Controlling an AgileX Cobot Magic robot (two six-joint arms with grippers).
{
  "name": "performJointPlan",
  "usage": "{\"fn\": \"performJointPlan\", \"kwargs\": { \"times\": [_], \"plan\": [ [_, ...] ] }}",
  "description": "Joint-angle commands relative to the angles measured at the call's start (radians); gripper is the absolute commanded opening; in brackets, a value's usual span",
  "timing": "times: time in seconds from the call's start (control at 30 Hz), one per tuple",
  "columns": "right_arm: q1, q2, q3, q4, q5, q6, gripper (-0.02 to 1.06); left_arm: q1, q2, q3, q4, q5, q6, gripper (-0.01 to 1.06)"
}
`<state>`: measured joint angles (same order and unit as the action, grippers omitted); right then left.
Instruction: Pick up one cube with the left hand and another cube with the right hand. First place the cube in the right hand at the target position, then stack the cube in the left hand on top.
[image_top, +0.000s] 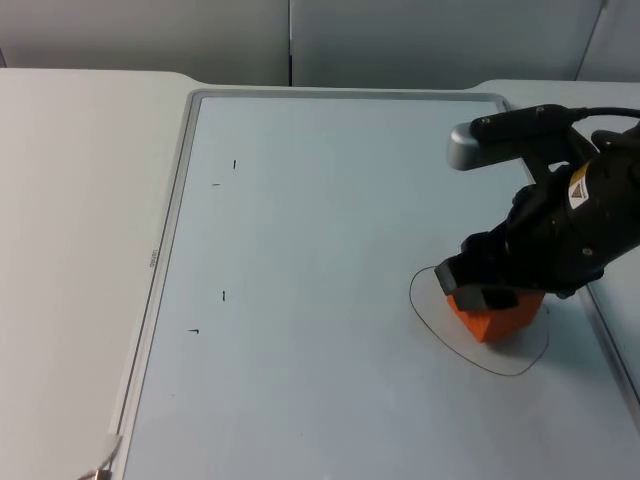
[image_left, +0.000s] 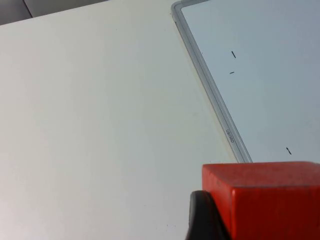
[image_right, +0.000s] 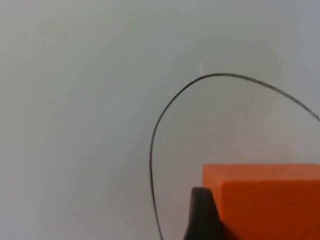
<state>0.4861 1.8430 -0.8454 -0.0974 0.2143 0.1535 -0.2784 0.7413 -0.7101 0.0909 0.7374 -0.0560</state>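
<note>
Two cubes are in play, one per arm. Right gripper (image_top: 487, 297) is low over the whiteboard (image_top: 300, 300), jaws clamped on the orange cube (image_top: 495, 318), which sits inside the hand-drawn outline (image_top: 425, 320) that appears to mark the target; whether the cube's base is already touching the board or just above it cannot be told. In the right wrist view the orange cube (image_right: 267, 200) is held against a black fingertip (image_right: 202, 215), with the outline (image_right: 165, 115) curving around it. Left gripper (image_left: 260, 220) is held off the board over the white bench (image_left: 100, 125), near the board's frame (image_left: 210, 95); its jaws are clamped on a red cube (image_left: 265, 200), and this arm appears to be waiting. Judged stage: placement of the first cube, release not yet made. Risks from here: if the jaws part while the cube is above the surface, it may drop, bounce or rotate and end up across the line. If a fingertip drags on withdrawal, the cube could be nudged toward the near edge of the outline, where it already sits off-centre. A skewed first cube would give the red one a poor seat, and it may slide off on stacking. The left arm's approach must also wait until the right arm has moved away, or the two could collide over the target.
</note>
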Motion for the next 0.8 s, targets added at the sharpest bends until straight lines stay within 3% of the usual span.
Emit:
{"fn": "performJointPlan", "kwargs": {
  "times": [0.0, 0.77],
  "plan": [
    [0.005, -0.002, 0.004, 0.004, -0.010, -0.003, 0.00, -0.008, -0.007, 0.001, -0.005, -0.012, -0.003, 0.08],
    [0.005, 0.042, 0.004, -0.002, 0.000, 0.003, 0.03, -0.008, -0.007, 0.001, -0.005, -0.012, -0.003, 0.08]
  ]
}}
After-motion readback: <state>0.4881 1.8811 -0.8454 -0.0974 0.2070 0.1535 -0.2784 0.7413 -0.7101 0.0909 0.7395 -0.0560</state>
